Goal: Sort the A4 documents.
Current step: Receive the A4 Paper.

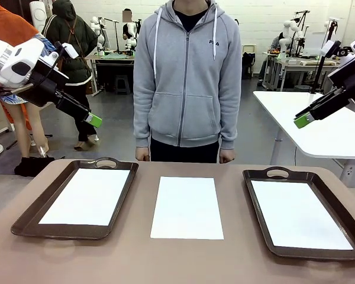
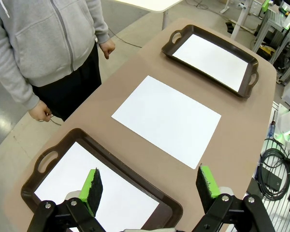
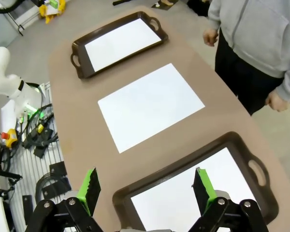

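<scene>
Jaws spread wide, empty, on left gripper (image 1: 94,120) and right gripper (image 1: 303,120), both hovering above the table (image 1: 136,257). Loose A4 sheet (image 1: 187,207) flat at centre, between left tray (image 1: 25,222) and right tray (image 1: 313,254), each holding a sheet. Likely pre-pick stage: next, descend to the sheet's edge, pinch thin paper without creasing.

L gripper (image 2: 149,175) hangs above the table (image 2: 111,82), jaws wide apart, nothing btwn its green pads (image 2: 93,189). Ref pt: loose sheet (image 2: 166,118), flat on the bare tabletop. On the gripper's side of it sits a brown tray (image 2: 111,163) w/ a 2nd sheet (image 2: 72,186) inside. On its far side is another tray (image 2: 187,33) w/ a 3rd sheet (image 2: 215,60). A person in a grey hoodie (image 2: 48,43) stands at the table edge beside the loose sheet, both hands (image 2: 106,48) low, off the table.
</scene>
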You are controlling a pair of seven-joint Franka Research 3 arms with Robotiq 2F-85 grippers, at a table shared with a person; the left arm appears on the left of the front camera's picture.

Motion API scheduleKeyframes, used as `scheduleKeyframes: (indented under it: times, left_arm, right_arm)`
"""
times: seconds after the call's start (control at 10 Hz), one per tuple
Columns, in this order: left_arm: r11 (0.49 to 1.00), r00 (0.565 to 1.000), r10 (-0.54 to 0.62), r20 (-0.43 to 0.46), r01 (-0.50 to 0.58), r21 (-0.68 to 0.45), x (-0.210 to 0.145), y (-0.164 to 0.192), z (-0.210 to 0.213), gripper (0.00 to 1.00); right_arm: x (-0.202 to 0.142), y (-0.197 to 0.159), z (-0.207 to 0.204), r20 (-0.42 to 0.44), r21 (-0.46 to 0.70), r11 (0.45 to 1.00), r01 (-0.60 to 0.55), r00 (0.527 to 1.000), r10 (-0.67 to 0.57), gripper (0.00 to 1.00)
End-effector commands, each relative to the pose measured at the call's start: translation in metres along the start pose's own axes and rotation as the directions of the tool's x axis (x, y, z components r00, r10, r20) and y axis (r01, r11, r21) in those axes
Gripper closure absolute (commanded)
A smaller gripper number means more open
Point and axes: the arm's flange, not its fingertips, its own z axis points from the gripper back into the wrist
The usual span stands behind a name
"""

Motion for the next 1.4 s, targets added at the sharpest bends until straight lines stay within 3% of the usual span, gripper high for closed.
scheduleKeyframes:
  times: [0.0, 1.3]
  left_arm:
    - [1.0, 1.0, -0.003, -0.002, 0.003, 0.002, 0.0007, -0.0008, -0.0009, 0.0]
    - [1.0, 1.0, -0.003, -0.002, 0.003, 0.002, 0.0007, -0.0008, -0.0009, 0.0]
  right_arm:
    - [0.0044, -0.0038, 0.0024, 0.026, 0.015, 1.0, -0.016, 1.0, 0.015, 0.0]
    - [0.0016, 0.0001, 0.0032, 0.006, -0.003, 1.0, 0.002, 1.0, -0.002, 0.0]
